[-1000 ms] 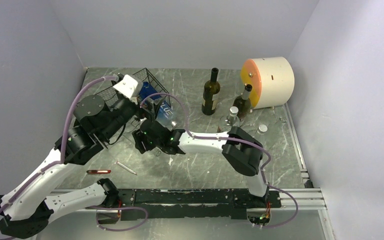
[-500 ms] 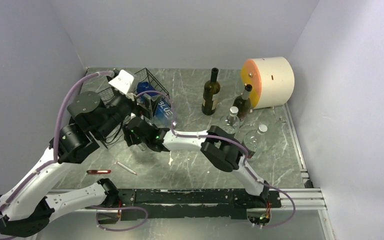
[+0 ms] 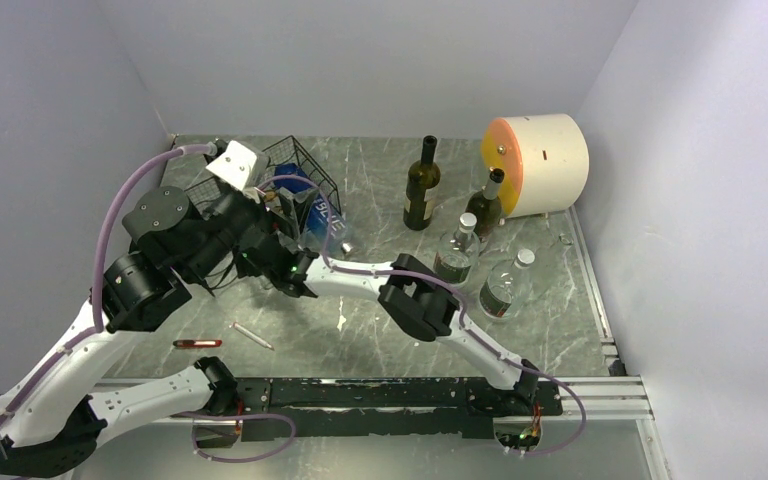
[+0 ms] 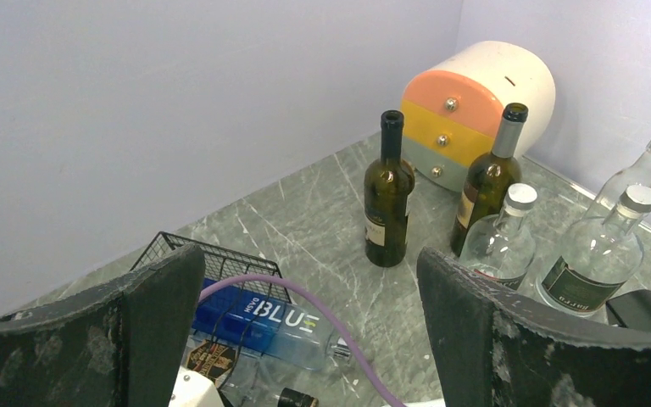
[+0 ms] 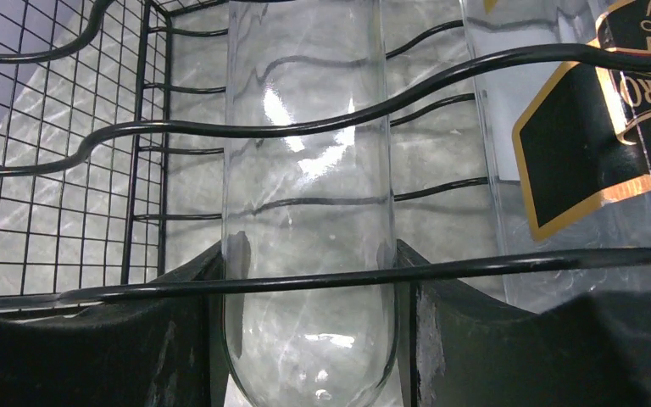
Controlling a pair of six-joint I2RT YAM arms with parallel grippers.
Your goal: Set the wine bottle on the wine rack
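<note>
Cream drawer unit, far-right corner

The wine rack in the far left corner is crowded. The left arm reaches over it, and the right arm lies slantwise across the middle of the surface, barring a straight reach from the near edge. Inside, thin rods cross just in front of the clear bottle. A labelled bottle sits close on its right, and the bay on its left looks open. The left fingers stand wide apart, with room between. Far right, standing bottles cluster before the drawer drum, leaving narrow gaps.
</note>
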